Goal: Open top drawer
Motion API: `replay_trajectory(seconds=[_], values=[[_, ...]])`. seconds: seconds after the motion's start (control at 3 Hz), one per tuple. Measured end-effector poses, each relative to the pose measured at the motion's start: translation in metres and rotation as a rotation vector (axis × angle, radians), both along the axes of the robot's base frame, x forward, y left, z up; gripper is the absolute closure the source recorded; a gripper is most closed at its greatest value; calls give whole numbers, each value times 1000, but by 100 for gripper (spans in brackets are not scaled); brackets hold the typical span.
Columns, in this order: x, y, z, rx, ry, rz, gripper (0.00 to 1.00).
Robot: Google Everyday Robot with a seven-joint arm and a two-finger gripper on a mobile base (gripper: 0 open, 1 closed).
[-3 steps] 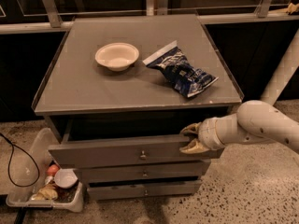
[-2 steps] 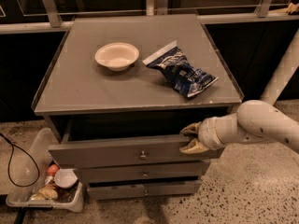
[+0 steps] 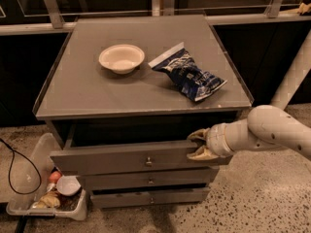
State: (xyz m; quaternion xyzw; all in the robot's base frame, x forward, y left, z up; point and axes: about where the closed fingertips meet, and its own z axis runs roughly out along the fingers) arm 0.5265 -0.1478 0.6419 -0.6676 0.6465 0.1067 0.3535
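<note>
The top drawer (image 3: 116, 160) is a wide grey front with a small round knob (image 3: 148, 161) at its centre. It stands pulled out a little from the grey cabinet, with a dark gap above it. My gripper (image 3: 197, 145) is at the right end of this front. One finger (image 3: 198, 135) lies over the top edge and the other (image 3: 200, 154) against the face, with the gripper part open. My white arm (image 3: 272, 130) comes in from the right.
Two narrower drawer fronts, middle (image 3: 150, 180) and bottom (image 3: 150, 198), sit below. A white bowl (image 3: 121, 58) and a blue chip bag (image 3: 189, 74) lie on the cabinet top. A plastic bin (image 3: 24, 200) of items and a black cable (image 3: 9, 174) are on the floor at left. A white post (image 3: 291, 81) stands at right.
</note>
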Motion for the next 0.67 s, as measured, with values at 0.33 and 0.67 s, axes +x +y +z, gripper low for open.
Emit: replay_trajectory(seconds=[0.33,0.67], values=[[-18,-4,-6,20,-4,19,41],[-17,-3,-3,20,-4,19,64]])
